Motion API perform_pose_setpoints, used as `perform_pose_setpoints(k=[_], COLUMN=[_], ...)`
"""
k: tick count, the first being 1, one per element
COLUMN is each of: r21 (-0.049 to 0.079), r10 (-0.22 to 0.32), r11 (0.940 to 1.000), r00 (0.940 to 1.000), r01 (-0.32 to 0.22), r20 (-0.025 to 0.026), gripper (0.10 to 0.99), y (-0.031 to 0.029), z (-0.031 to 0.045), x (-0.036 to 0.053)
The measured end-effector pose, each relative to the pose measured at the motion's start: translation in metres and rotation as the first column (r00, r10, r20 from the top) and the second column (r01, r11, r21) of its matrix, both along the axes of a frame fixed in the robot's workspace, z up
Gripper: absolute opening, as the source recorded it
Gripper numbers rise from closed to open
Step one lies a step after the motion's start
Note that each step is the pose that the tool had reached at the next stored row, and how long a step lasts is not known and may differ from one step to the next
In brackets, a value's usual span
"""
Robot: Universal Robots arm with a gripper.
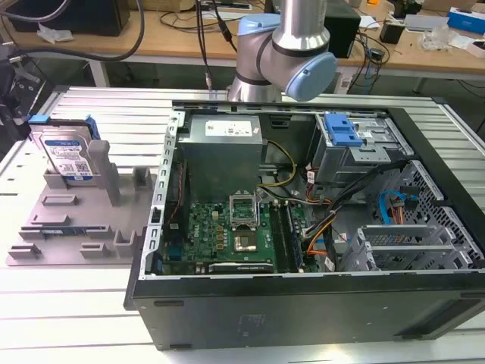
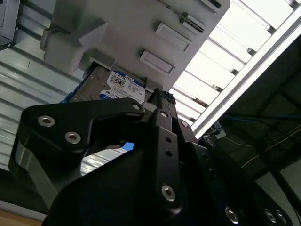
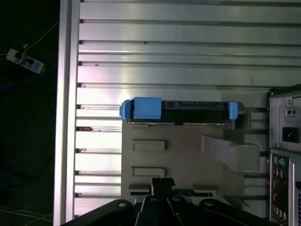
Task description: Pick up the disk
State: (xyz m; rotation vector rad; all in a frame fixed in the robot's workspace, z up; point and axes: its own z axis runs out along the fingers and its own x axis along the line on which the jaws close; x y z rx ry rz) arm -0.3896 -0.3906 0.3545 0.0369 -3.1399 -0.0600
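Standing in one grey holder, one disk

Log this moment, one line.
disk: upright in grey holder, not held | gripper: above holder, clear of disk

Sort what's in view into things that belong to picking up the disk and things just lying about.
Belongs to the job: disk, standing upright in the grey holder; claw, not touching the disk.

Just lying about: open computer case; grey power supply box; blue latch; motherboard.
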Motion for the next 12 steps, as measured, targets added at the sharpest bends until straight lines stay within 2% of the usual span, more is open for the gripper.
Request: perform_pose_setpoints(k=[4,6,9,11,12], r21=[0.0,0.0,0.0,0.0,0.0], r10=[0.07,0.121,0.229,0.276,0.315], r11=[0.9976,0.9927,0.9734,0.9611,0.9492], r00=[0.9976,0.9927,0.9734,0.9611,0.9492], r01=[-0.07,-0.121,-0.229,-0.276,-0.315], r20=[0.0,0.0,0.0,0.0,0.0], gripper=[0.106,0.106,0.106,0.106,0.106], y=[0.0,0.0,0.0,0.0,0.0], z=[0.0,0.0,0.0,0.0,0.0], x=[0.0,0.0,0.0,0.0,0.0])
